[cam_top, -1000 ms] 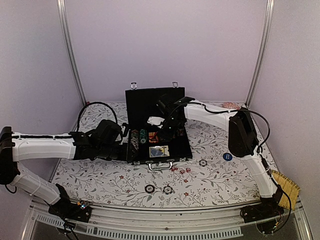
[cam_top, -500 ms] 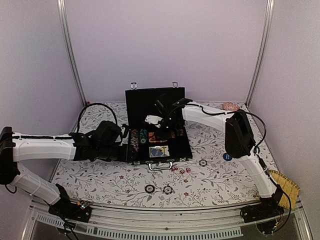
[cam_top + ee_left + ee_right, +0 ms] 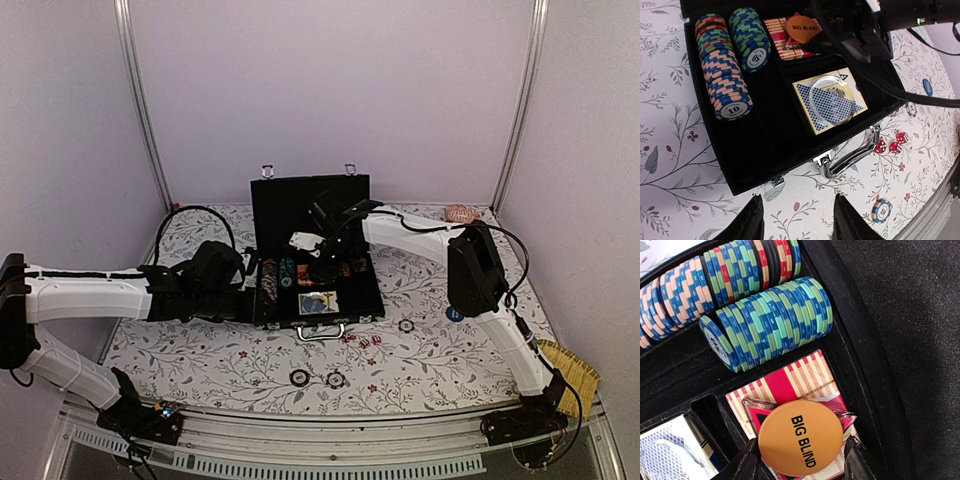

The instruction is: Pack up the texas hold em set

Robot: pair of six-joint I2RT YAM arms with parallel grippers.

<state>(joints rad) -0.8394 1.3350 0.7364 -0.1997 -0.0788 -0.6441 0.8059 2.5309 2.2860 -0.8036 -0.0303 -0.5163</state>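
While set low inside black briefcase, bracketed orange disc marked BIG BLIND with right gripper: jaws spread to disc width, fingers at rim's far and near sides. Could not tell whether clamped or merely alongside. Located disc flat atop black-red triangle and red striped deck, in far middle pocket, close under upright lid.

Recorded left gripper as wide open, holding nothing, parked at case's 9 o'clock, above tablecloth.

Judged next pickups to sit outside case, all between its 6 and 4 o'clock, past silver handle. Placed red dice nearest, between 5 and 6 o'clock from right gripper; blue disc at 4 o'clock, on right arm's side. Rated right arm nearer to both. Rated two of the loose chips, toward arm bases, about even between arms. Noted no long axis on round pieces; noted case lying long 9-to-3.

Counted in case: 2 chip rows, 2 decks (red striped; blue-backed deck), 1 clear disc on latter, 1 triangle, 1 orange disc. Counted outside: 3 dice, 3 loose chips, 1 blue disc.
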